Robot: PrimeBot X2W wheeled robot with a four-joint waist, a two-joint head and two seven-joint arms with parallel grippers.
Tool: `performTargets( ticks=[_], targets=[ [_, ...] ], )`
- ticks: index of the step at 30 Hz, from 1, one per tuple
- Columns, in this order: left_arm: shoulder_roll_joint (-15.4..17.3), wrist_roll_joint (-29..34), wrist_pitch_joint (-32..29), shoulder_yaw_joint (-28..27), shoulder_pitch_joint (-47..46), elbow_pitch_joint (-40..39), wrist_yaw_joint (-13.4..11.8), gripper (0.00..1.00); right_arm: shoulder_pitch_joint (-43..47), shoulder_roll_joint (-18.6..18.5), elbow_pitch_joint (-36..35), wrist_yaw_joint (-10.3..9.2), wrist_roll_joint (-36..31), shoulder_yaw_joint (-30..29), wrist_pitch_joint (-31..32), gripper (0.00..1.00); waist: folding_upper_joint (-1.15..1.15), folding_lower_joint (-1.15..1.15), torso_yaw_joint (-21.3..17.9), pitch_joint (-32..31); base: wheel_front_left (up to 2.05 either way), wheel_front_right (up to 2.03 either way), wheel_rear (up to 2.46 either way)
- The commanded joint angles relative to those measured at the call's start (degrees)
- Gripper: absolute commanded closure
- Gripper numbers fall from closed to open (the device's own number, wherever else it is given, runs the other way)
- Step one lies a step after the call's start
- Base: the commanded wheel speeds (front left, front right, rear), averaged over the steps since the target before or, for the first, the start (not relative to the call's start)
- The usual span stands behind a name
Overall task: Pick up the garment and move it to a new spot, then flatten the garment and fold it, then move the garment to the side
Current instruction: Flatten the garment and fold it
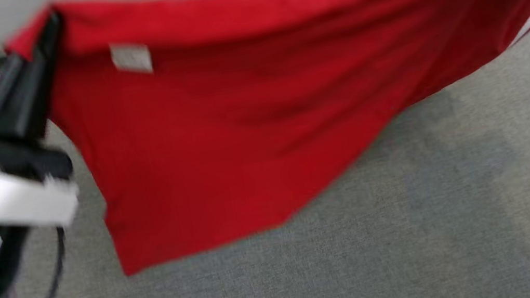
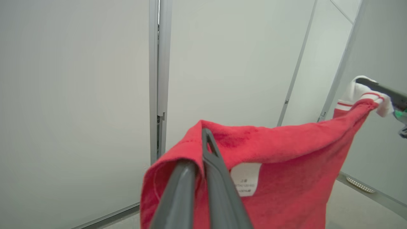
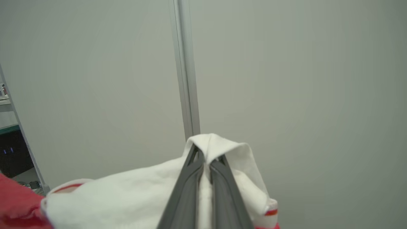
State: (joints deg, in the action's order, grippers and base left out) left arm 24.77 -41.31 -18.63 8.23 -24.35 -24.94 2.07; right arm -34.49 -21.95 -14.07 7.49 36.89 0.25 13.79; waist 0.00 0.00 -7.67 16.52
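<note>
At the left, the left gripper (image 1: 49, 31) is seen clamped shut on the upper edge of the red garment (image 1: 219, 124), just beside a white label (image 1: 131, 58). The garment is held in the air, stretched from left to right above the grey carpet (image 1: 414, 232). At the right, the right gripper (image 3: 203, 156) is closed tight on the white trim (image 3: 127, 197). Pale wall panels (image 2: 79, 95) are noted on the far side.

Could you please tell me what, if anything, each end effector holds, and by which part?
Both hold the red garment: left end effector clamps its red edge, right end effector its white trim.
</note>
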Motion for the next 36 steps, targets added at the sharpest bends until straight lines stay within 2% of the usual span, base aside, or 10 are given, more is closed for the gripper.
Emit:
performTargets(
  ticks=[1,4,8,10,11,16,22,28,31,36],
  targets=[
    [-0.31,1.07,0.26,0.16,-7.10,4.98,0.63,1.00,-6.48,2.55,3.06,0.01,-2.16,1.20,1.56,1.00,0.00,0.00,0.47,5.59,0.00,0.00,0.00],
    [-0.77,3.28,1.76,0.06,-17.92,13.55,1.02,1.00,-16.54,7.60,10.15,0.01,-4.88,2.52,2.44,1.00,0.00,0.00,0.61,8.95,0.00,0.00,0.00],
    [-1.66,6.13,5.41,0.78,-30.92,26.61,2.15,1.00,-29.52,13.19,21.27,0.01,-9.89,4.13,-0.52,1.00,0.00,0.00,1.02,12.44,0.00,0.00,0.00],
    [-1.87,8.15,8.56,0.72,-37.06,33.23,2.20,1.00,-35.04,14.36,26.70,0.01,-12.35,6.68,-3.26,1.00,0.00,0.00,1.15,13.72,0.00,0.00,0.00],
    [-1.87,8.15,8.56,0.72,-37.06,33.23,2.20,1.00,-35.04,14.36,26.70,0.01,-12.35,6.68,-3.26,1.00,0.00,0.00,1.15,13.72,0.00,0.00,0.00],
    [-2.00,14.08,17.85,2.47,-47.70,47.97,2.79,1.00,-46.95,17.00,38.53,0.01,-15.67,8.83,-15.19,1.00,0.00,0.00,0.71,15.44,0.00,0.00,0.00],
    [-3.44,16.03,26.80,4.40,-54.50,59.86,3.97,1.00,-52.81,18.64,50.01,0.01,-15.22,11.70,-24.49,1.00,0.00,0.00,-0.53,19.15,0.00,0.00,0.00],
    [-5.94,13.33,31.59,8.53,-51.45,66.49,5.48,1.00,-46.61,17.41,52.98,0.01,-12.37,14.98,-28.18,1.00,0.00,0.00,-0.64,23.61,0.00,0.00,0.00],
    [-7.10,9.33,32.69,13.88,-45.56,65.30,5.50,1.00,-38.94,14.99,50.27,0.01,-9.75,15.92,-28.85,1.00,0.00,0.00,-0.69,23.56,0.00,0.00,0.00],
    [-4.49,0.48,33.17,20.97,-30.76,59.33,5.42,1.00,-20.72,10.65,40.92,0.01,-4.09,15.63,-29.14,1.00,0.00,0.00,-0.72,20.06,0.00,0.00,0.00]
  ],
)
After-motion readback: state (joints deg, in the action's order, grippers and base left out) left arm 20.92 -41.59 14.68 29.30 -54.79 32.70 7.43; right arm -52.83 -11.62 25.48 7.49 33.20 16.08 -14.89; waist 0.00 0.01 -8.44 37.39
